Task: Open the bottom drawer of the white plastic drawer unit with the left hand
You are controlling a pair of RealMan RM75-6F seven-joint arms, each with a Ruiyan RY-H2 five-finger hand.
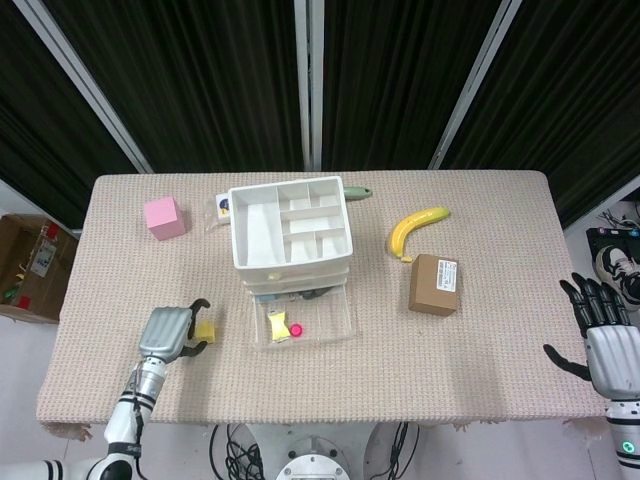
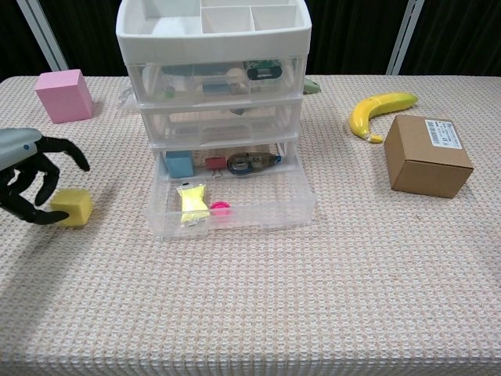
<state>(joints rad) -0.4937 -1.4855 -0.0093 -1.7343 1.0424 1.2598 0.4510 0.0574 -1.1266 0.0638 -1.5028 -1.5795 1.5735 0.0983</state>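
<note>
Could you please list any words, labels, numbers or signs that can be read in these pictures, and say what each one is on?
No text can be read.
Brown cardboard box: a white label with a barcode and small print, too small to read.
Card behind the white plastic drawer unit: a white label with a dark and yellow mark, too small to read.
Cardboard carton on the floor: stickers, too blurred to read.

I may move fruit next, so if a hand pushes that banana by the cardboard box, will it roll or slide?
The banana lies on its curved side, so it would probably pivot or slide, not roll. The woven table cover looks grippy and may drag on it. Its skin looks smooth, so fingers might slip. I cannot tell if it is real or plastic.
</note>
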